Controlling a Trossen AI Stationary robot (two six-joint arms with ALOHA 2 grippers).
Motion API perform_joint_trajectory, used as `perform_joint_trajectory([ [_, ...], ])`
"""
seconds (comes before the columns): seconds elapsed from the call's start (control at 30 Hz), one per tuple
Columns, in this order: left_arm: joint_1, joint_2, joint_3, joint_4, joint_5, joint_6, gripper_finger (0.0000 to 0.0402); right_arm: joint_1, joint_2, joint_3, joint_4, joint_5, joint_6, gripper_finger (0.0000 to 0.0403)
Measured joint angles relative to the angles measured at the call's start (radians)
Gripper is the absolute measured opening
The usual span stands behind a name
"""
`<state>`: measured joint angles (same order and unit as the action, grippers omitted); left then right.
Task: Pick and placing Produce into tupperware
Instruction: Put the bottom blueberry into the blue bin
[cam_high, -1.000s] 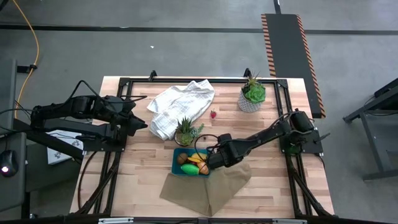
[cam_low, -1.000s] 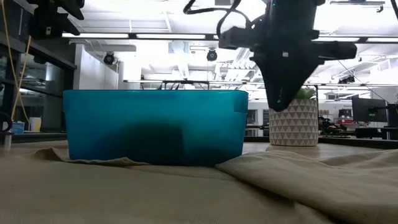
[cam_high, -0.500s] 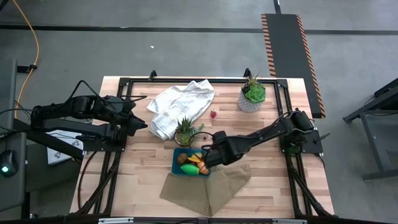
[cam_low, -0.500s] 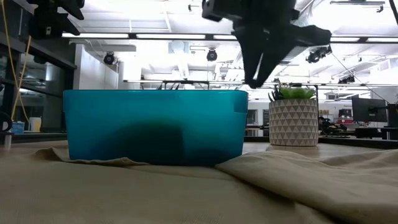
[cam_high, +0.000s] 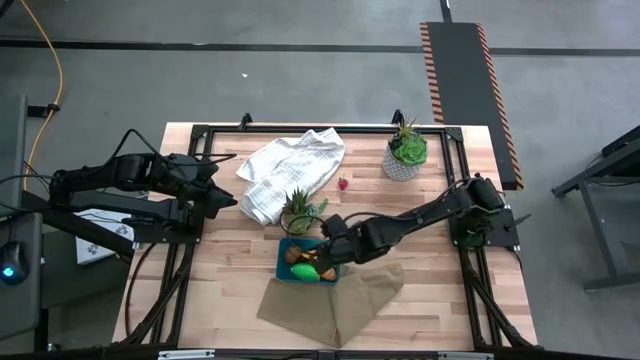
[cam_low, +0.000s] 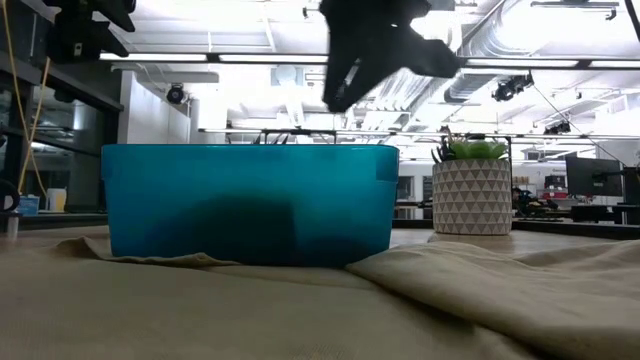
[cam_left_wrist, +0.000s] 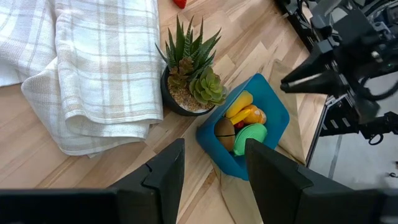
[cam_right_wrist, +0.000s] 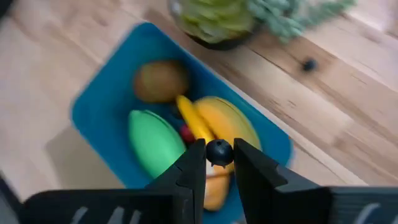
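Note:
The teal tupperware (cam_high: 292, 270) rests with its near side on a tan cloth and holds produce: a banana (cam_right_wrist: 198, 127), a brown kiwi (cam_right_wrist: 160, 79), a green pepper (cam_right_wrist: 153, 144) and an orange piece (cam_right_wrist: 231, 127). My right gripper (cam_right_wrist: 219, 163) hangs above the tupperware (cam_right_wrist: 106, 99), shut on a small dark berry (cam_right_wrist: 219, 151). In the low view the right gripper (cam_low: 338, 98) is above the container's rim (cam_low: 250, 150). A red berry (cam_high: 343, 184) and another dark berry (cam_right_wrist: 309, 63) lie on the wood. My left gripper (cam_high: 228, 200) waits open at the table's left. My right gripper pinches the dark berry (cam_right_wrist: 219, 151) between its two fingertips (cam_right_wrist: 196, 163). The fingers slant down from the table's right side. The berry is lifted clear, above the produce in the tupperware.
A small potted succulent (cam_high: 300, 210) stands right behind the tupperware. A white checked towel (cam_high: 290, 170) lies at the far middle. A tan cloth (cam_high: 335, 300) spreads at the near edge. A potted plant in a white patterned pot (cam_high: 405, 152) stands far right.
My right gripper, still shut on the berry, has risen and gone toward the table's left, from beside the tupperware's right end to above its inside. Its wrist has rolled and tipped on the way.

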<state>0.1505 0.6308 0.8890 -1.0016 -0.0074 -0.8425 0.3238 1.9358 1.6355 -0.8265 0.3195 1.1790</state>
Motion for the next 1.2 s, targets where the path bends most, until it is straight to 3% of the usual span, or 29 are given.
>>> perform_joint_trajectory([
  [0.3,0.000,0.000,0.000,0.000,0.000,0.000,0.0156,-0.024,0.000,0.000,0.154,-0.036,-0.167,0.0064],
  [0.77,0.000,0.000,0.000,0.003,0.010,-0.004,0.0156,-0.023,0.096,0.000,0.235,-0.136,-0.212,0.0064],
  [1.2,0.000,0.000,0.000,0.003,0.026,-0.026,0.0156,-0.023,0.108,0.000,0.267,-0.181,-0.235,0.0064],
])
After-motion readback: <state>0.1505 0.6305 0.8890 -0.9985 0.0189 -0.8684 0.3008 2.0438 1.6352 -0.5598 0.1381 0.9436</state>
